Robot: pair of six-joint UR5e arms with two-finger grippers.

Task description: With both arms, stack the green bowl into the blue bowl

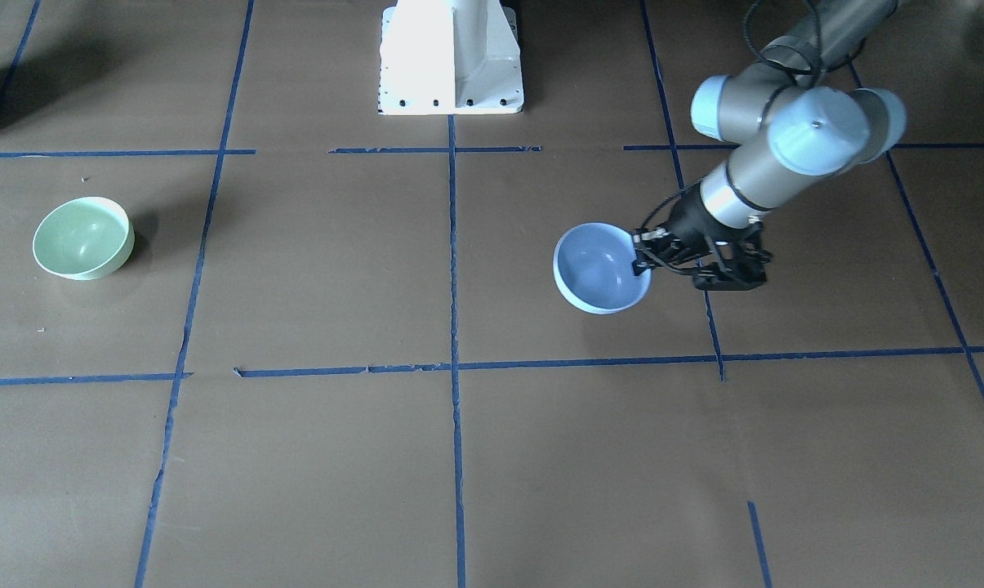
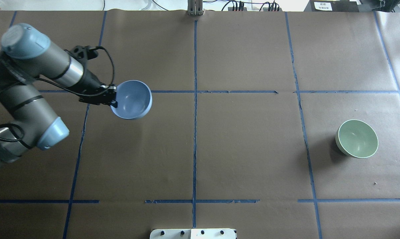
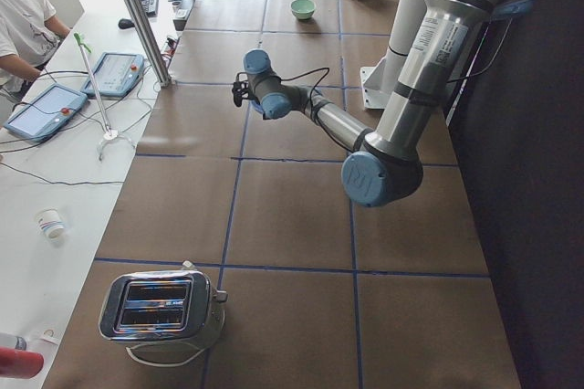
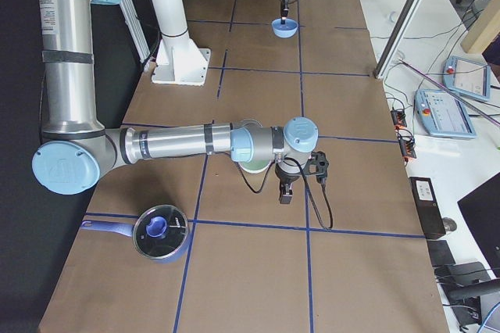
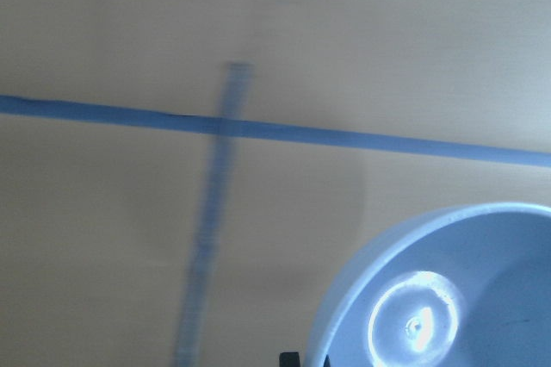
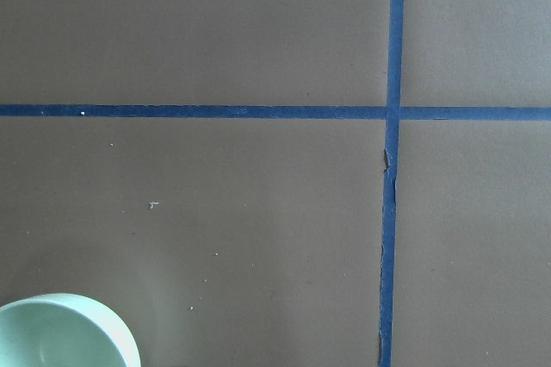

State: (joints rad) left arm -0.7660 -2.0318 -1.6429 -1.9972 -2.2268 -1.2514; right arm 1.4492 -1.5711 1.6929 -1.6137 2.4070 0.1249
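A brown paper-covered surface (image 2: pixel 246 156) is marked into squares by blue tape. On it are one blue bowl (image 2: pixel 132 99) and one green bowl (image 2: pixel 357 138), two bowls in all, and there are two robot arms.

The left arm (image 2: pixel 72 71) reaches in from the robot's left; the left jaws are clamped on the blue bowl's rim, on the side nearest the arm. The bowl tips slightly; judging by the shadow beneath it in the left wrist view, it hangs a little off the surface.

The green bowl stands upright, mouth up, far over on the robot's right; it is well apart from the blue bowl, with the centre tape line between them.

The right arm (image 4: pixel 172 144) shows only in the right side view, stretched low, with the green bowl just beside its wrist; whether the right jaws are wide or narrow cannot be told. The right wrist camera catches only the green bowl's rim, in its lower left corner.

The coming move likely turns on this: the green bowl lies on the right arm's side, so that arm is the nearer; both bowls are round, so no long axis matters.

Also present are one toaster (image 3: pixel 160 309), one lidded saucepan (image 4: pixel 160 231) and one operator (image 3: pixel 23 15) at a side desk.
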